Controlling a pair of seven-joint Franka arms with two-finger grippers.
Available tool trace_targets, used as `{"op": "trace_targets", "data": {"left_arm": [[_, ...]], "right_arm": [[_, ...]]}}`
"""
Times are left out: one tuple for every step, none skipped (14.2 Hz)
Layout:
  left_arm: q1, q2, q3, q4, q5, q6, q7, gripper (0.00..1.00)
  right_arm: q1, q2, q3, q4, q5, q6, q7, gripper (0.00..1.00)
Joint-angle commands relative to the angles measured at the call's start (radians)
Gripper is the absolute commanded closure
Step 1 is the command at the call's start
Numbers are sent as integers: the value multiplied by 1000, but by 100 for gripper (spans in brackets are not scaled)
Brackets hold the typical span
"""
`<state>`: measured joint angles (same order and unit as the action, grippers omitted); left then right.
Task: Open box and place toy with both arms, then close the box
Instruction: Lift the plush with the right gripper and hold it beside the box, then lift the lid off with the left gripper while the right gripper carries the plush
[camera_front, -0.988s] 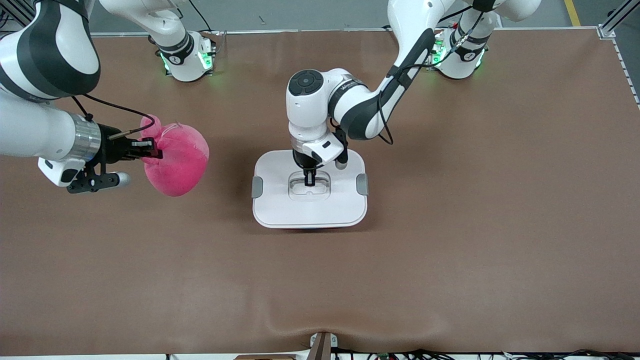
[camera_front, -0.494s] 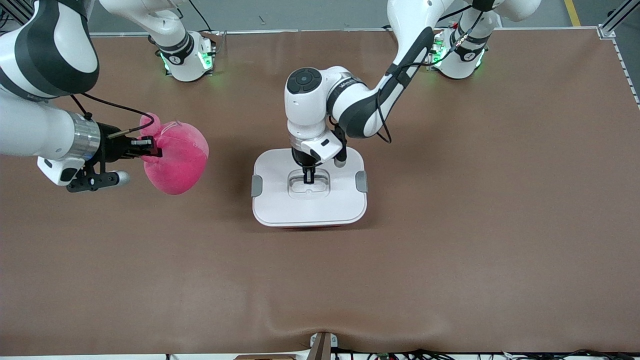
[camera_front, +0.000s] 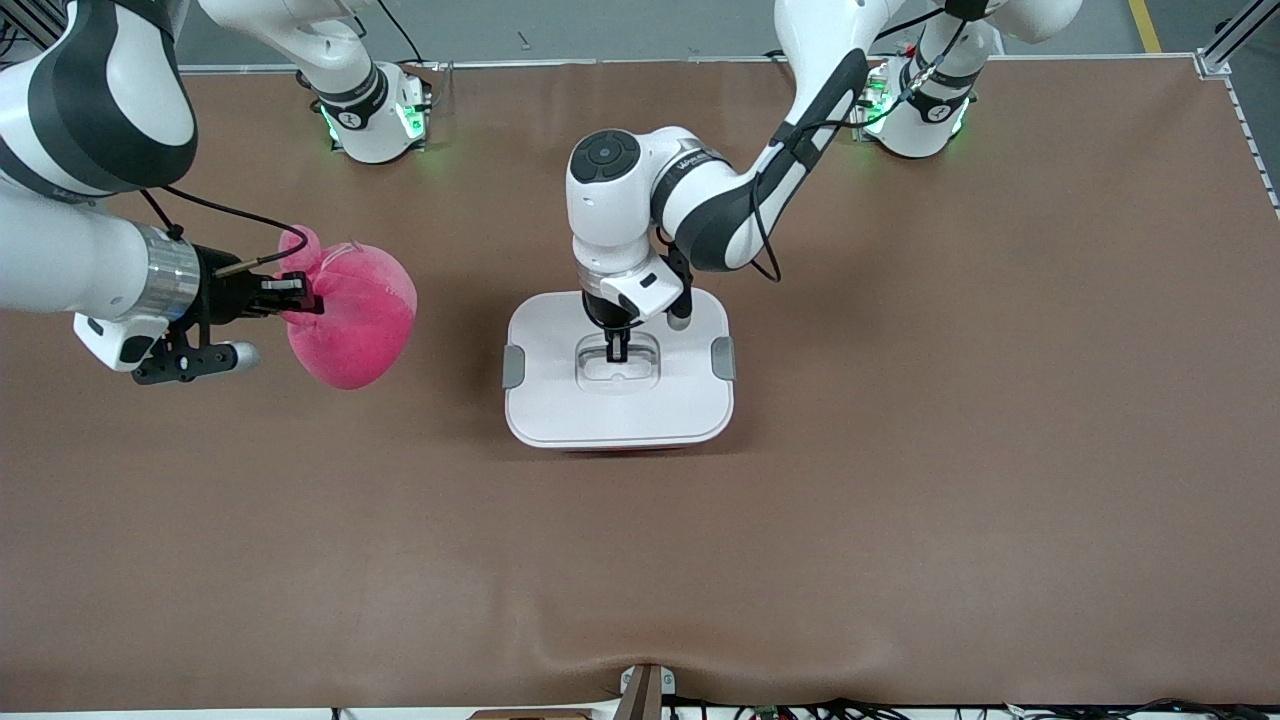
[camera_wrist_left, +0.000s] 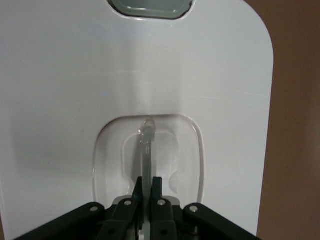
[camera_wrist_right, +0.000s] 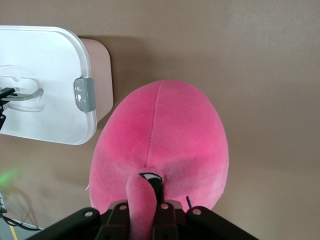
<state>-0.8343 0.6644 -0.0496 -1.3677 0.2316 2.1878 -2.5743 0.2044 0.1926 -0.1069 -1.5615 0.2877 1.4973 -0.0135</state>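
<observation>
The box's white lid (camera_front: 560, 400) rests at mid-table on the pink box, with my left gripper (camera_front: 617, 348) shut on its clear handle (camera_wrist_left: 148, 145). In the right wrist view the lid (camera_wrist_right: 45, 60) sits on top of the pink box wall (camera_wrist_right: 102, 80), whose inside is hidden. Grey clips (camera_front: 513, 368) sit on the lid's two sides. The pink plush toy (camera_front: 355, 315) hangs above the table toward the right arm's end. My right gripper (camera_front: 300, 295) is shut on the toy's ear (camera_wrist_right: 142, 200), and the toy's body (camera_wrist_right: 165, 135) dangles below the fingers.
The two arm bases, lit green (camera_front: 375, 115) (camera_front: 915, 110), stand at the table's edge farthest from the front camera. A small bracket (camera_front: 645, 690) and cables lie at the nearest edge. Brown mat (camera_front: 900, 450) covers the whole table.
The left gripper has barely moved the lid, and a sliver of pink box shows beneath its near edge. The right gripper and toy have stayed put.
</observation>
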Motion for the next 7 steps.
{"op": "trace_targets", "data": {"left_arm": [[0, -48, -3, -16, 6, -51, 5, 100], [1, -58, -3, -16, 6, -54, 6, 100], [6, -63, -3, -13, 6, -56, 6, 100], [9, -77, -3, -13, 5, -56, 6, 100], [11, -91, -3, -11, 5, -56, 6, 100], [12, -103, -4, -10, 0, -56, 6, 100], [14, -111, -3, -8, -29, -56, 6, 100]], "right_arm": [[3, 1, -4, 20, 18, -20, 18, 100], [6, 1, -4, 20, 18, -20, 18, 100], [7, 1, -2, 20, 19, -19, 20, 100], [9, 1, -2, 21, 19, -17, 32, 100], [10, 1, -2, 21, 25, -14, 58, 100], [15, 1, -2, 24, 51, -12, 82, 100], [21, 5, -2, 37, 77, -12, 104, 100]]}}
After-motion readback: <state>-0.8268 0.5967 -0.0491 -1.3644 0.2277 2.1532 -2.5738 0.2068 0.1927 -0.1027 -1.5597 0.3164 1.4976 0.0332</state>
